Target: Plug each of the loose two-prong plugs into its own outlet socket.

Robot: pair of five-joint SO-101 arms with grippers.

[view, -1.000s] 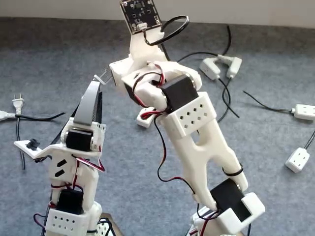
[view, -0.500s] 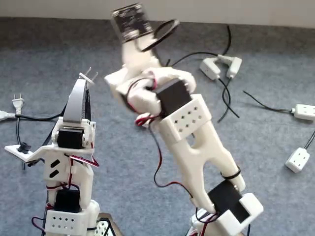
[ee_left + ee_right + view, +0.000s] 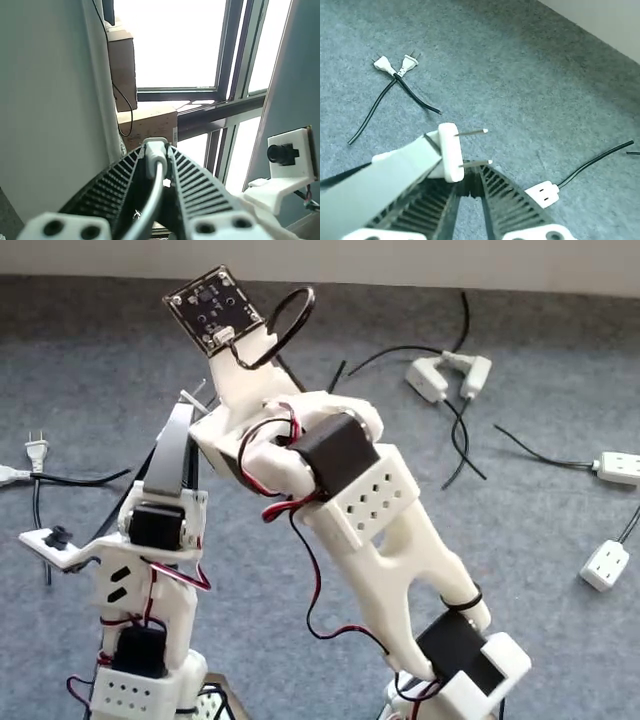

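Risk: white two-prong plastic plug [image 3: 448, 152], pinched in closed left hand [image 3: 157, 150], could twist or slip midair; right hand [image 3: 470, 181], closed and empty just beside it, might knock it.

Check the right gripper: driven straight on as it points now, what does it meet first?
Probably the white plug held in the left gripper, whose prongs sit just ahead of the right gripper. Depth is unclear: if the plug is above that line, the grey carpet comes next.
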